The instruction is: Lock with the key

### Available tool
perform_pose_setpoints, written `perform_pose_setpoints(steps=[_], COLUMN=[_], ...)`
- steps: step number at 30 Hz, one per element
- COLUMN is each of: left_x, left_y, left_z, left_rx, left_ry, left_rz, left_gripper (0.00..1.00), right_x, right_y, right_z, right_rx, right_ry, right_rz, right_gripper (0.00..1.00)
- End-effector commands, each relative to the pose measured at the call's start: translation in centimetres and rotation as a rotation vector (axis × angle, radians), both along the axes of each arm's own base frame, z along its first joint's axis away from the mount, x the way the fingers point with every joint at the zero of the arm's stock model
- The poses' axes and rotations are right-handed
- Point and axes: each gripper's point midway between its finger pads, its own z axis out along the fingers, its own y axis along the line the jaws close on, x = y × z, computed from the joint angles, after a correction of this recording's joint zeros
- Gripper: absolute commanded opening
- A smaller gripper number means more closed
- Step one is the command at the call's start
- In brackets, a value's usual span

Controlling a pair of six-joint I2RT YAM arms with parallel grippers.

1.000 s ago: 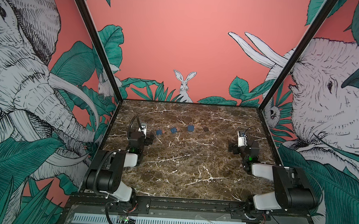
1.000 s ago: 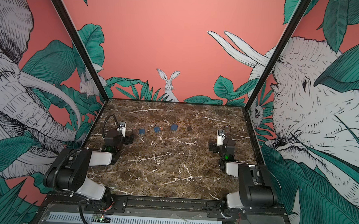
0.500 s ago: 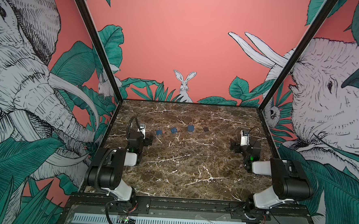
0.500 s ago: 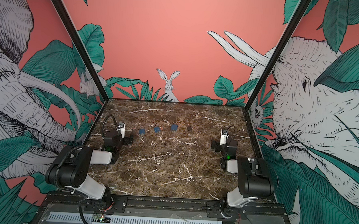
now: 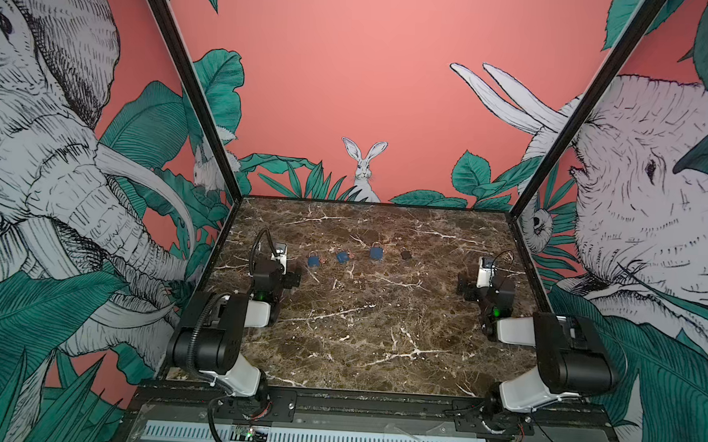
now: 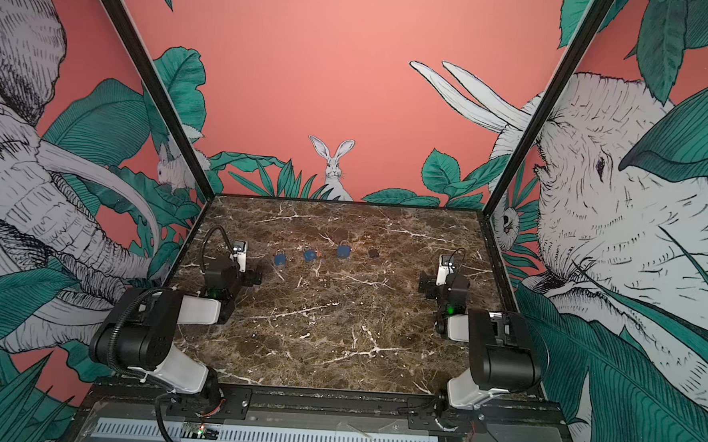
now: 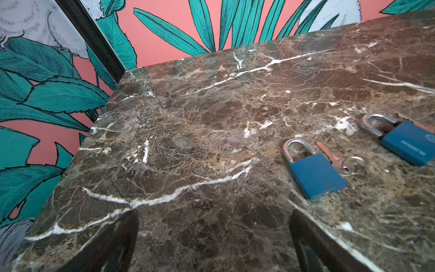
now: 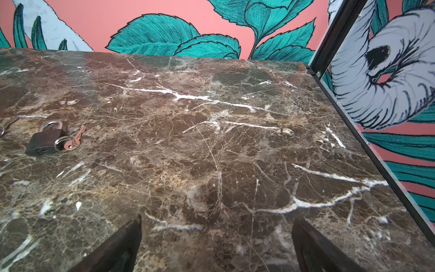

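- Both hands are spread wide and empty. The left hand (image 7: 214,219) and the right hand (image 8: 219,221) sit low over bare tabletop (image 5: 362,339), touching no lock.
- A blue padlock (image 7: 315,175) lies flat ahead of the left hand, off toward the right hand's side, with its ringed key (image 7: 329,156) just beside it. A dark padlock (image 8: 44,140) and its small key (image 8: 76,137) lie ahead of the right hand, off toward the left hand.
- A second blue padlock (image 7: 409,146) lies farther out; a key carried to the wrong lock would likely not fit.
- The keys are thin and flat on hard stone, so closing fingers could skid over one or flick it away.
- A padlock that no hand steadies would probably slide or spin when the key is pushed in.
- The tabletop is glossy brown marble with white veins, and the dark padlock nearly vanishes against it.
- Coral mural walls and black frame posts (image 5: 578,109) stand close outside each hand, so a wide swing could strike them.
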Motion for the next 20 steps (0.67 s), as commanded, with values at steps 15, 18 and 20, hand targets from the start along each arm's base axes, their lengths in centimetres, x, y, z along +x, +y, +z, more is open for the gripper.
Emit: perform_pose_setpoints(steps=[15, 18, 20], left_x=[0.48, 0.46, 0.44], left_y=[-0.01, -0.01, 0.00], left_z=[1.02, 0.99, 1.04], left_rx=[-0.012, -0.014, -0.013], left_ry=[-0.034, -0.034, -0.036], left_rz=[-0.002, -0.002, -0.002], left_gripper=[0.99, 1.00, 1.00], right_x=[0.74, 0.73, 0.76], right_y=[-0.35, -0.36, -0.35], right_z=[1.37, 1.33, 1.40], right_rx=[0.001, 0.001, 0.002], right_ry=[-0.050, -0.048, -0.050], right_rz=[-0.020, -0.021, -0.021], right_gripper=[0.99, 0.99, 0.99])
